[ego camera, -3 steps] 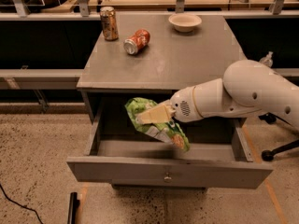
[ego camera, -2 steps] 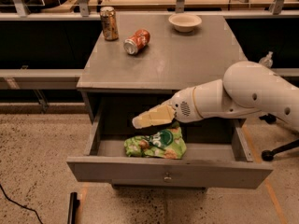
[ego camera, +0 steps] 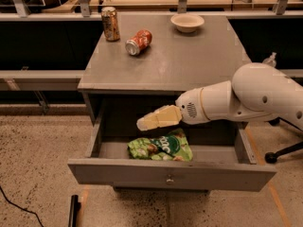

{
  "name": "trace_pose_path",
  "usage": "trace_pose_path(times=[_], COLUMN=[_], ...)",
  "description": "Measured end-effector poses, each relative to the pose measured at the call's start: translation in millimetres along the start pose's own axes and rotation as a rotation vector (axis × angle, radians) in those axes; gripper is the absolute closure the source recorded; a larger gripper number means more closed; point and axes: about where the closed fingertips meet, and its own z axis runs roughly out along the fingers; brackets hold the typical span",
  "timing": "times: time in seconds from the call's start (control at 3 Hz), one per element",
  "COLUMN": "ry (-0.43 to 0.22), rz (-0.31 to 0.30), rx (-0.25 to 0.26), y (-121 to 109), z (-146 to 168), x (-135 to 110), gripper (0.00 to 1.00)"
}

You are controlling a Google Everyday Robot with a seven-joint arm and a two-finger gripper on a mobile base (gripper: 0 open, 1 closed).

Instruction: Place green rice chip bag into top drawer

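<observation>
1. Mostly unchanged: 1 grey cabinet (ego camera: 170,65), same spot as 1 s ago.
2. 1 white arm (ego camera: 255,96) reaches in from the right, under the cabinet top, about as before.
3. 1 drawer (ego camera: 170,172), pulled out, no shift.
4. 1 bag (ego camera: 161,149): 1 s ago it hung from the gripper; now it lies flat on the drawer floor, centre, just behind the front panel.
5. 1 gripper (ego camera: 144,123) hovers above the bag's left part, apart from it, holding nothing. Spread or closed: can't tell.
6. 1 bowl (ego camera: 187,22) on the cabinet top, back right, not moved.
7. 2 cans, back left: upright can (ego camera: 110,23) and red can (ego camera: 138,42) on its side, near each other, both unmoved.
8. 1 knob (ego camera: 169,178), centre of the drawer front.
</observation>
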Motion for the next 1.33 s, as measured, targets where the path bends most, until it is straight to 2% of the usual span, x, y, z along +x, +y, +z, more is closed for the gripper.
trace_pose_path(times=[0.33,0.67,1.0,1.33], ry=[-0.060,-0.136,-0.223,-0.225], rz=[-0.035,-0.102,-0.187,-0.196], rx=[0.003,0.093,0.209,0.209], y=[0,-13,-24,-22], z=[-29,-81,-137,-137], x=[-17,-44,-78,-81], gripper=[0.18,0.41,0.64,0.63])
